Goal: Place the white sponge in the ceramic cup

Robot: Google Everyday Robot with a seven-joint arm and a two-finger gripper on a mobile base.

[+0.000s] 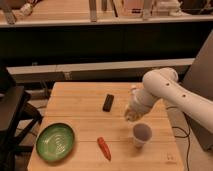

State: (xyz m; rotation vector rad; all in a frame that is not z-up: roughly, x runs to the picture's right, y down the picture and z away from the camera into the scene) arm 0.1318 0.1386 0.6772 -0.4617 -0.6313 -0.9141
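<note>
The ceramic cup [142, 134] is a small plain white tapered cup standing upright on the wooden table [80, 105] at the front right. My gripper [130, 115] points down above and to the left of the cup's rim, at the end of the white arm [160, 90] that reaches in from the right. A pale whitish lump shows at the gripper's tip; I cannot tell whether it is the white sponge. No sponge lies apart on the table.
A green plate [55, 142] sits at the front left. A red-orange vegetable [104, 148] lies at the front middle. A small black block [108, 102] lies mid-table. A dark chair [12, 115] stands at the table's left.
</note>
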